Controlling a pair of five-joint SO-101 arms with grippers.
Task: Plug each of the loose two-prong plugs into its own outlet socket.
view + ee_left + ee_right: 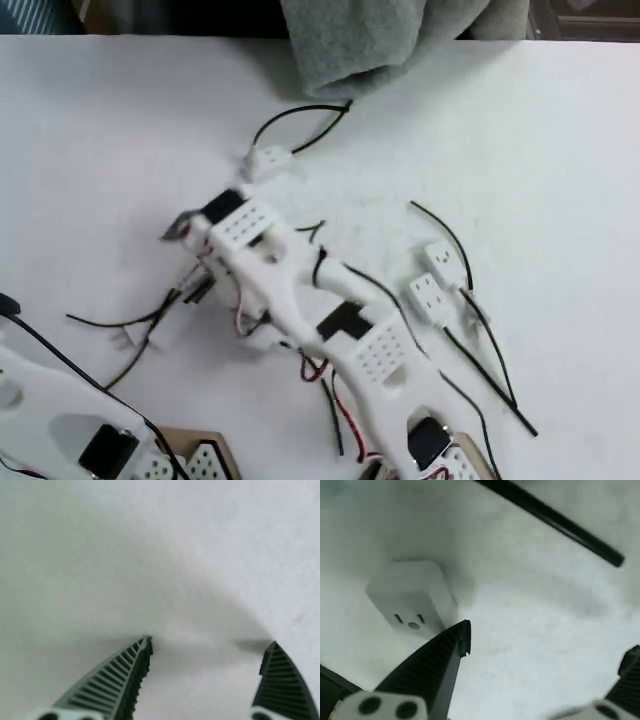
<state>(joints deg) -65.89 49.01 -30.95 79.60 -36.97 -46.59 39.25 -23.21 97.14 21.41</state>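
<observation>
Right gripper (547, 640) is spread wide with nothing between the fingers. An outlet block (412, 600) sits just beside one fingertip, apart from it. Its slots face up, so my read is a plug has to go in from above. A black cable (555, 517) crosses the table beyond the block and touches neither the block nor the gripper.

From above, the right arm reaches diagonally across the table (90, 130), with the right gripper (178, 228) at its far end. Loose leads (140, 322) lie near it on the arm's left. Their ends are too small to tell plug from bare wire. The wide opening fits an approach to pick one up, but that's a guess.

- One outlet (265, 160) sits toward the far edge, with a black cord arcing off it. Can't tell if that cord is plugged in or just resting against it.
- Two more outlets (440, 260) (428, 297) sit just beside each other on the arm's right, faces up, with more black cable (490, 370) trailing past them.
- Can't say for sure which of these is the block in the wrist view.

Left gripper (210, 642) is also spread, empty, over bare table. Probably parked there to keep out of the right arm's way.

Grey cloth (370, 40) hangs over the far edge, well apart from the work.

No plug looks seated, so I judge the task barely begun. Main risk is the light blocks sliding when a plug is pushed in.
</observation>
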